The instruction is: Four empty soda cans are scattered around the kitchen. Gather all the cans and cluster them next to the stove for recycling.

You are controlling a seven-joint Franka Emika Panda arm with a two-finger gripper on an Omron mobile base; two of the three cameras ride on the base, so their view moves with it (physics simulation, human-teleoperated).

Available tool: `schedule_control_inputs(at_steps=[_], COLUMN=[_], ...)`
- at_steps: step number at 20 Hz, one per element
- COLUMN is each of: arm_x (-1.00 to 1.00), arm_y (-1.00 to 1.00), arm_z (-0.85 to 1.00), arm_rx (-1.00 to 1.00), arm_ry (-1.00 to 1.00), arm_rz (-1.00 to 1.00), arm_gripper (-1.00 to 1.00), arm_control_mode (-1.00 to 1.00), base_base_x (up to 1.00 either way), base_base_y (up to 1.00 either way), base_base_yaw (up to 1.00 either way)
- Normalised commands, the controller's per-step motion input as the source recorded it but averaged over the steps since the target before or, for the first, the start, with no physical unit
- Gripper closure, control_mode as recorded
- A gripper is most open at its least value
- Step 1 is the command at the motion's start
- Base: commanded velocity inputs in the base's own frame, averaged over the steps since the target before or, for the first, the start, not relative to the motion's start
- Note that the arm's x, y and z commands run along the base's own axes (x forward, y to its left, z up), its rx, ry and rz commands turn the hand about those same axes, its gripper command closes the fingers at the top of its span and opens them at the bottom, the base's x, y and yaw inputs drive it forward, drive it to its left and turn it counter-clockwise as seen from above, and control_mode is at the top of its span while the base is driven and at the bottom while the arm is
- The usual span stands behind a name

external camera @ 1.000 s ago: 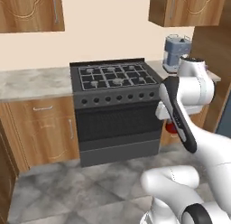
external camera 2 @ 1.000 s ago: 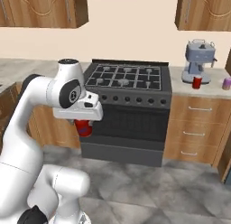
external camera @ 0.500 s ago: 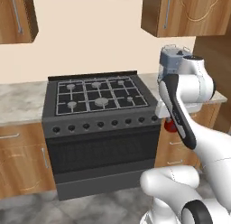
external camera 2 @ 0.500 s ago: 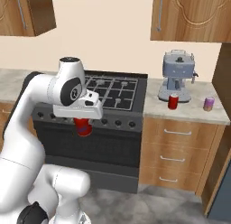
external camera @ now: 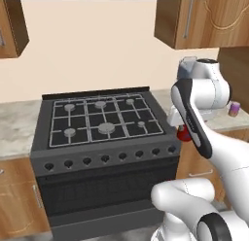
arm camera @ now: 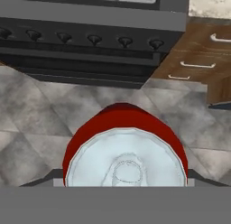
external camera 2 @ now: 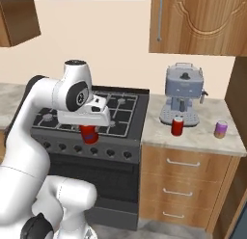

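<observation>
My gripper (external camera 2: pixel 89 131) is shut on a red soda can (external camera 2: pixel 89 134), held upright in the air in front of the stove's (external camera 2: pixel 126 107) knob row. The hand view looks straight down on that can's silvery top (arm camera: pixel 126 161), with the floor far below and the stove front (arm camera: pixel 90 24) at the top. From the left base, the held can (external camera: pixel 184 134) peeks out behind my forearm at the right front corner of the stove (external camera: pixel 102 121). A second red can (external camera 2: pixel 177 126) and a purple can (external camera 2: pixel 220 129) stand on the counter right of the stove; the purple can (external camera: pixel 234 109) also shows from the left base.
A grey-blue espresso machine (external camera 2: pixel 182 93) stands just behind the red counter can. Wooden drawers (external camera 2: pixel 181 185) sit under that counter (external camera 2: pixel 202 141), and wall cabinets (external camera 2: pixel 198 21) hang above. More marble counter (external camera: pixel 14 130) lies left of the stove.
Both base views have shifted and closed in on the stove, so the base has driven. The red can stays in my gripper throughout.
</observation>
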Motion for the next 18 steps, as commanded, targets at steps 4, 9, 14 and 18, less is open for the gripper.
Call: schedule_control_inputs(at_steps=[4,9,14,18], arm_x=[0.00,0.00,0.00,0.00], arm_y=[0.00,0.00,0.00,0.00], arm_z=[0.00,0.00,0.00,0.00], arm_rx=[0.00,0.00,0.00,0.00], arm_ry=[0.00,0.00,0.00,0.00], arm_rz=[0.00,0.00,0.00,0.00], arm_gripper=[1.00,1.00,1.00,1.00], arm_control_mode=[1.00,1.00,1.00,1.00], base_base_x=[0.46,0.55,0.59,0.47], base_base_y=[-0.09,-0.33,-0.46,-0.36], base_base_yaw=[-0.04,-0.07,-0.04,-0.01])
